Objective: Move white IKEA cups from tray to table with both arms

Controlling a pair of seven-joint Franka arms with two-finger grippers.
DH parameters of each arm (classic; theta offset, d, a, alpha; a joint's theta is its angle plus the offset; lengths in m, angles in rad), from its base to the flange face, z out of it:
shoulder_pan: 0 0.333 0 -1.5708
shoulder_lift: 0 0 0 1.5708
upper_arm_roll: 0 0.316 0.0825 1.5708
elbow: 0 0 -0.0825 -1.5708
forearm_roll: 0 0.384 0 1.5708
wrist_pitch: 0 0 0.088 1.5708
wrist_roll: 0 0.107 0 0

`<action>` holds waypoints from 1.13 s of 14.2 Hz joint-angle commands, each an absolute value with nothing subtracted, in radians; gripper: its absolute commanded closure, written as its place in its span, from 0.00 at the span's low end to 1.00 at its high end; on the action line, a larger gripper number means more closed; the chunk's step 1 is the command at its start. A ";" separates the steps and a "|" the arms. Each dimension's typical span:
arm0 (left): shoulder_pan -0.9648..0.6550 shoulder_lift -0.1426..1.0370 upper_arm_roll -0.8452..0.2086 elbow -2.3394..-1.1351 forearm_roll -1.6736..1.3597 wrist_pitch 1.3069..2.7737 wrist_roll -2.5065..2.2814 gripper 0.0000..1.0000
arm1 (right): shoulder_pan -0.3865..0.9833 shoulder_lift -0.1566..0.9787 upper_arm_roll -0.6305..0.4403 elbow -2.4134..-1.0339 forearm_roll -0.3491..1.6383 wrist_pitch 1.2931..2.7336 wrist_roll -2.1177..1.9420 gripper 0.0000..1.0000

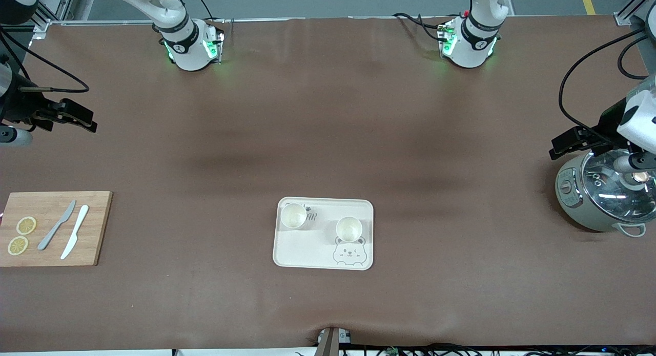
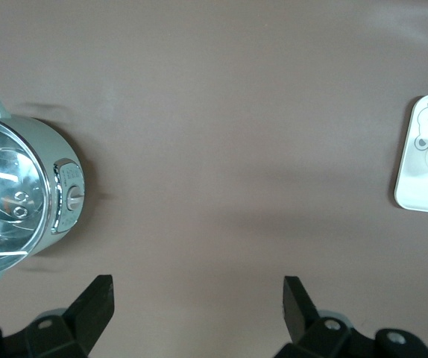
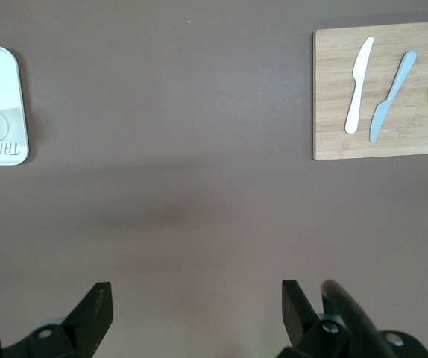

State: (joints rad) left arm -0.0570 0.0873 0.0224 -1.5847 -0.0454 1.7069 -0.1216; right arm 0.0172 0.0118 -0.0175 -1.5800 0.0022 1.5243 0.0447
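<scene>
Standing upright on the cream-white rounded bear-face tray (image 1: 302, 251), near the brown table's (image 1: 328, 130) front edge, two small cream-white tumblers (image 1: 293, 215) (image 1: 349, 228) wait untouched. Left gripper (image 1: 569, 143) and right gripper (image 1: 77, 118) hover spread apart at opposite table ends; reaching in together risks tipping the light cups.

The counter (image 1: 328, 115) is plain matte brown. On it, a cream-white tray (image 1: 307, 248) with a grey bear face at its 5 o'clock corner carries two cream-white cups (image 1: 293, 215). A pale wooden board (image 1: 97, 228) bears yellow lemon slices (image 1: 26, 225).

Two white cups (image 1: 293, 215) (image 1: 349, 229) stand upright on the tray (image 1: 307, 248).
</scene>
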 commanded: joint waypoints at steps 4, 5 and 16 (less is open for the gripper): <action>-0.124 0.107 -0.055 -1.545 -0.017 1.741 -0.355 0.00 | 0.003 0.015 -0.005 -1.572 -0.011 1.522 0.032 0.00; -0.149 0.147 -0.055 -1.485 -0.003 1.740 -0.406 0.00 | -0.003 0.015 -0.005 -1.572 -0.009 1.517 0.032 0.00; -0.328 0.501 -0.054 -1.221 0.021 1.926 -0.551 0.00 | 0.000 0.018 -0.005 -1.572 -0.006 1.519 0.034 0.00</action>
State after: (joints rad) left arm -0.2972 0.4416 -0.0535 -1.2726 0.0065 1.8844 -0.5192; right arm 0.0166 0.0129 -0.0191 -1.5814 0.0021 1.5224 0.0447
